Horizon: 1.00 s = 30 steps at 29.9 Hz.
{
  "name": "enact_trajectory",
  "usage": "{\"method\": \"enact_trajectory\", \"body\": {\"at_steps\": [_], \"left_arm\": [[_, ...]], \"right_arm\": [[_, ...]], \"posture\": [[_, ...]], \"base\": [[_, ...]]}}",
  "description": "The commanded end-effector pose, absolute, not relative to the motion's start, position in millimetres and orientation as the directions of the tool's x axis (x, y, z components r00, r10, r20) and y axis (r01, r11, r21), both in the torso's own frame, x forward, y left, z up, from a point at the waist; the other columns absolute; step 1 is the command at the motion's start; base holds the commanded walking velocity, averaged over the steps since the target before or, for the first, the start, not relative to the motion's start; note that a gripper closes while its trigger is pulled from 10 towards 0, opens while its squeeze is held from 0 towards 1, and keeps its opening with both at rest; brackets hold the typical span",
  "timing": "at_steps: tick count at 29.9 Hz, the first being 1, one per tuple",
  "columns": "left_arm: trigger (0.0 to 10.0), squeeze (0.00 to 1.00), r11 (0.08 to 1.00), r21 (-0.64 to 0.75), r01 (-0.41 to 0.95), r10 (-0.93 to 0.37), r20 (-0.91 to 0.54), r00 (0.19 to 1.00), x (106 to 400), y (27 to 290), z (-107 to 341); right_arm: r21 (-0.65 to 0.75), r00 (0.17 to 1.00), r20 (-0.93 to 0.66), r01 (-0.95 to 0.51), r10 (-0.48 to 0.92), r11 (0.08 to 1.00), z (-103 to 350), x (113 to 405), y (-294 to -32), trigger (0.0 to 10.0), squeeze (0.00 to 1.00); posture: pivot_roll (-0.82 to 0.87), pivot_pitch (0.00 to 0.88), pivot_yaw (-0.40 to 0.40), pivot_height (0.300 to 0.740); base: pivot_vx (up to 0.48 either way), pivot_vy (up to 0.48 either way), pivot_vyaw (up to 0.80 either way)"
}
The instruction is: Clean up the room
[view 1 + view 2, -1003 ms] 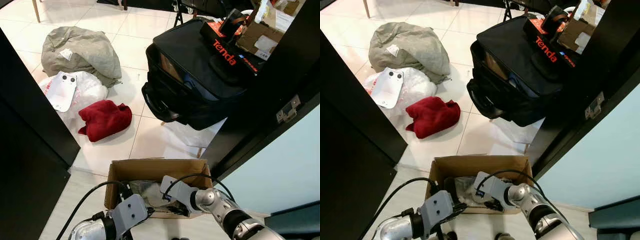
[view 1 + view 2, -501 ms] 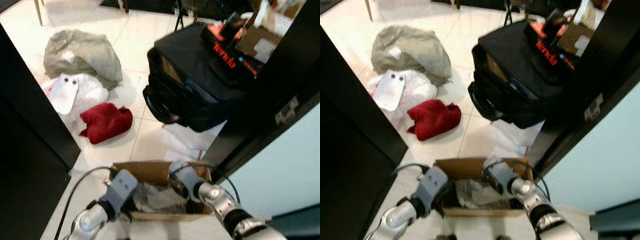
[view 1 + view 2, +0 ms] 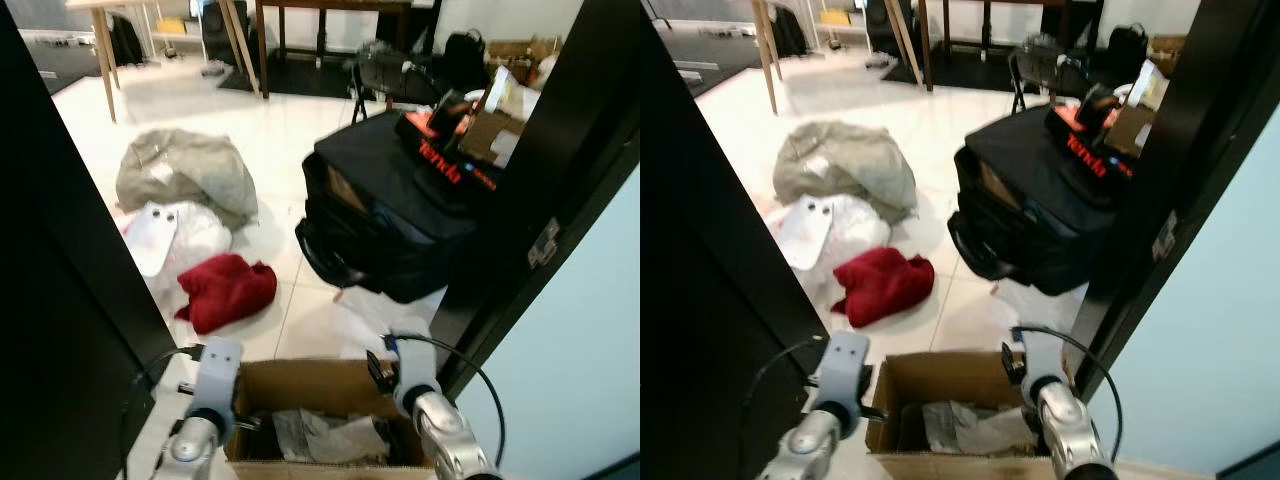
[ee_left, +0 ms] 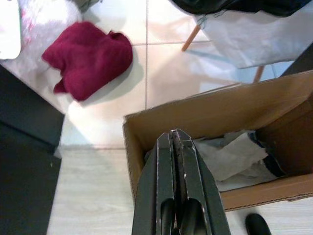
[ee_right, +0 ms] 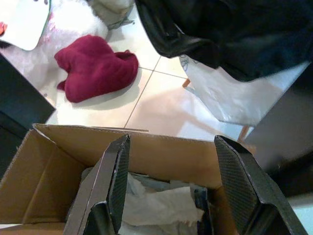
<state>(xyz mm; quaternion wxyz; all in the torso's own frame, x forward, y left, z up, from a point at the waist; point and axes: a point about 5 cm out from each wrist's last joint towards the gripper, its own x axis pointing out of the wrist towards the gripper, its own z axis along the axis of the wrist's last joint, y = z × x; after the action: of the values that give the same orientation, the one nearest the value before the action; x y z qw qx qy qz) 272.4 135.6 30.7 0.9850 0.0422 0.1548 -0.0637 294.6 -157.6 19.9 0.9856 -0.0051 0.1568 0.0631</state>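
Observation:
An open cardboard box [image 3: 300, 378] stands on the floor right in front of me, with crumpled paper and plastic [image 3: 322, 438] inside. My left gripper [image 4: 172, 134] hangs over the box's left end, its two black fingers pressed together with nothing between them. Over the right end, my right gripper [image 5: 171, 142] is spread wide and empty. A red cloth [image 3: 226, 290] lies on the tiles beyond the box. Behind it are a white plastic bag [image 3: 178, 235] and a grey-green bundle [image 3: 186, 170].
A large black bag [image 3: 390, 215] sits ahead on the right, with a Tenda carton [image 3: 446, 162] on top. A black door frame [image 3: 545, 190] rises at the right and a dark panel [image 3: 60, 300] at the left. Table legs [image 3: 105, 60] stand far back.
The camera has tilted up, showing more of the room. Both arms have moved to the box's left and right ends, and the right one has risen.

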Motion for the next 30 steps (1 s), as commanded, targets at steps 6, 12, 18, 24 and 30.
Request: {"method": "enact_trajectory", "body": {"at_steps": [6,12,18,24,30], "left_arm": [[10.0,0.0,0.988,0.106,0.115,-0.077,-0.312,0.947,273.0,136.3,28.0],[10.0,0.0,0.987,0.126,0.104,-0.062,-0.302,0.951,272.2,137.7,28.6],[10.0,0.0,0.979,0.148,0.141,-0.095,-0.282,0.955,269.4,131.9,31.9],[10.0,0.0,0.972,0.165,0.165,-0.115,-0.277,0.954,267.7,127.5,32.3],[10.0,0.0,0.967,0.176,0.186,-0.135,-0.267,0.954,267.3,124.5,33.6]], "right_arm": [[-0.082,0.94,-0.312,-0.168,0.134,0.982,18.2,283.6,-158.4,10.0,0.0],[-0.108,0.934,-0.328,-0.185,0.141,0.977,16.5,280.4,-156.0,10.0,0.0],[-0.084,0.92,-0.371,-0.172,0.129,0.982,11.8,274.5,-156.8,10.0,0.0],[-0.061,0.917,-0.383,-0.147,0.113,0.987,10.4,271.8,-158.8,10.0,0.0],[-0.052,0.911,-0.4,-0.129,0.098,0.99,10.1,268.7,-160.8,10.0,0.0]], "posture": [[-0.01,0.044,0.025,0.74],[0.0,0.051,0.009,0.74],[0.0,0.062,0.002,0.74],[0.0,0.062,-0.004,0.74],[0.0,0.061,-0.003,0.74]], "base": [[0.0,0.0,0.0],[0.0,0.0,0.0],[0.0,0.0,-0.31],[0.0,0.0,-0.8],[0.0,0.0,-0.8]]}}
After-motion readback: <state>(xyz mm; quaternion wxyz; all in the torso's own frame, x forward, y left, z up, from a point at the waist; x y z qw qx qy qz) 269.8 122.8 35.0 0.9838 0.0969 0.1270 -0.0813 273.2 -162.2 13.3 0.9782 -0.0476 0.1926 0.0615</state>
